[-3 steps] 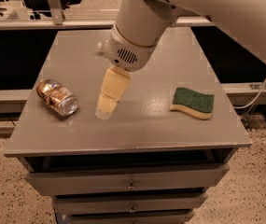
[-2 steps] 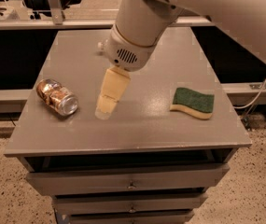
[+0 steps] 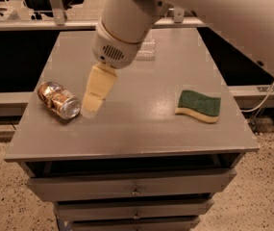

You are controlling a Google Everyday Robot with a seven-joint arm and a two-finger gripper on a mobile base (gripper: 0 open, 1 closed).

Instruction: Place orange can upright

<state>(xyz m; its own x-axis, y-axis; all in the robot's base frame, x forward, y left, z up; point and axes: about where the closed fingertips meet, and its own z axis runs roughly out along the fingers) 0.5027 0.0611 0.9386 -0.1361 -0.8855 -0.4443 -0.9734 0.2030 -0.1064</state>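
1 gripper [image 3: 91, 107], holding nil, nxt to tipped orange can [image 3: 58, 99].

1 can [image 3: 57, 99], 1 sponge [image 3: 198, 106], 1 clear bottle [image 3: 148, 49], 1 table [image 3: 141, 129], and 1 gripper [image 3: 91, 109], just beside the can.

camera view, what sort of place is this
Probably a robot lab or workshop, not a home: a grey metal cabinet with drawers, a speckled hard floor, and metal frames behind. The gripper hangs over the cabinet top beside the lying can.
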